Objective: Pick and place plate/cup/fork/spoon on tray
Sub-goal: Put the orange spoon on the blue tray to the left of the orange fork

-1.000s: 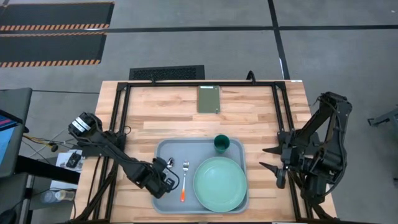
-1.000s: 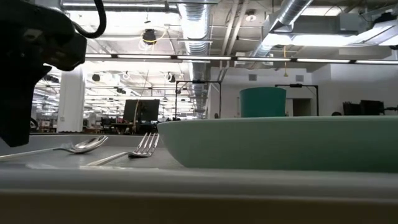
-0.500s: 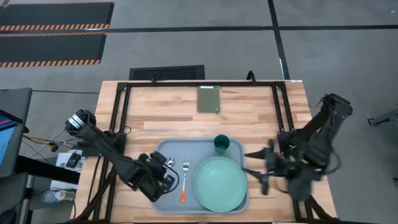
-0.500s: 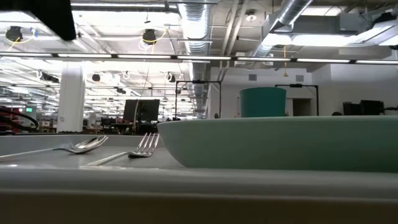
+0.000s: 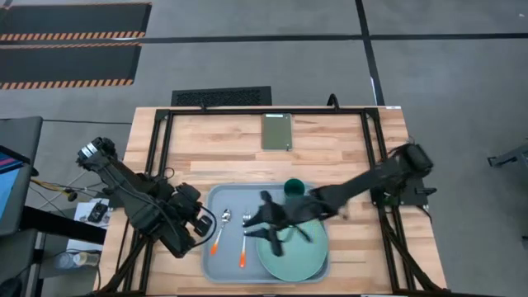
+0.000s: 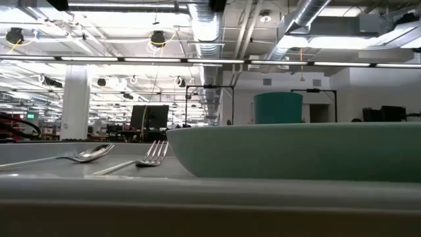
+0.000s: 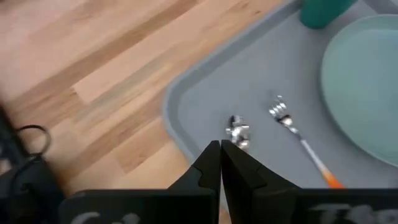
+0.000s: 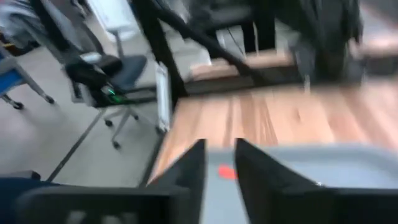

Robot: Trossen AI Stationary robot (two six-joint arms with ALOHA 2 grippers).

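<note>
The grey-blue tray point(image 5: 227, 198) holds the mint plate point(image 5: 301, 256), with the teal cup point(image 5: 294, 190) at its far edge. The spoon point(image 5: 218, 233) and the fork point(image 5: 244, 244) lie flat on the tray floor left of the plate, their orange handles toward the near edge. My left gripper point(image 5: 200, 223) hovers shut above the tray's left rim, and its tips point(image 7: 221, 152) stop just short of the spoon's bowl point(image 7: 237, 132). My right gripper point(image 5: 262, 231) reaches across the plate from the right. It is open point(image 8: 219, 165), above the plate's left edge and the fork.
An olive-green slab point(image 5: 277, 131) lies at the far middle of the wooden table point(image 5: 346, 148). Black frame rails run along the left and right sides. In the low view the plate point(image 6: 296, 151) fills the right, with the fork point(image 6: 148, 158) and the spoon point(image 6: 89, 155) to its left.
My right gripper has swung fast from the table's right edge toward the left, across the plate, and sunk a little. My left gripper has risen off the tray and drawn back toward the left edge, staying shut. The spoon's handle, hidden under it before, now shows.
</note>
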